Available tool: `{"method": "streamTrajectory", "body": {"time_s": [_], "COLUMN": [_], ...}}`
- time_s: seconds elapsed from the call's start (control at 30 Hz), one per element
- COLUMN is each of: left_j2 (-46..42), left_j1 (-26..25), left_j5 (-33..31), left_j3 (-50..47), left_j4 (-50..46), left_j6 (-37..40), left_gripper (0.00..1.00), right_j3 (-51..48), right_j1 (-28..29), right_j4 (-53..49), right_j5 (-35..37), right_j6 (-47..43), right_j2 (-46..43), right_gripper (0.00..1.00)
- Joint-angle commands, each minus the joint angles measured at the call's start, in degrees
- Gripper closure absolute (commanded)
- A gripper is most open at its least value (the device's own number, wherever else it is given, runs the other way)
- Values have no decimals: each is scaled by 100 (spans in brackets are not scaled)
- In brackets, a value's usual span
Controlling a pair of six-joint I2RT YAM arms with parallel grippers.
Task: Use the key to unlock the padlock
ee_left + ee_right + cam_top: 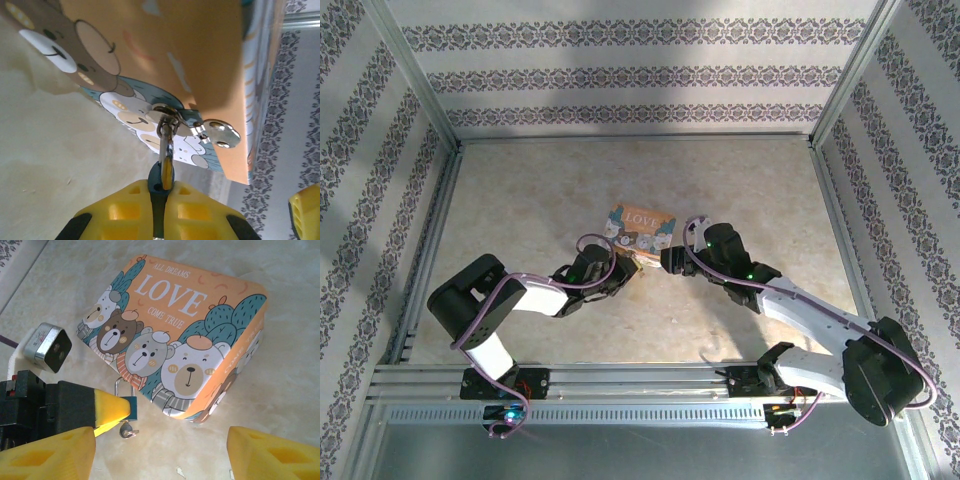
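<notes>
Pinching teal padlock (131, 407) on orange box (200, 315) w/ clamped L hand (160, 194); R hand (160, 442) spread wide, empty.

- An orange tin (639, 232) printed with "LOVE" and cartoon bears is set on the beige marbled surface (540, 190).
- The surface is enclosed by floral-striped walls (620, 75) and aluminium rails (620, 385).
</notes>
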Motion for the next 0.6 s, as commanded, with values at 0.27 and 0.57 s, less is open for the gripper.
{"method": "streamTrajectory", "body": {"time_s": [0.27,0.57], "left_j2": [308,472], "left_j1": [-211,-220], "left_j5": [-138,-45], "left_j3": [565,879], "left_j4": [-1439,-1390], "left_j6": [741,910], "left_gripper": [81,76], "right_j3": [166,131], "right_j1": [-93,-142], "right_j4": [-44,-114], "right_j5": [-150,-125], "right_j6": [199,200], "right_j2": [237,151], "right_gripper": [30,30]}}
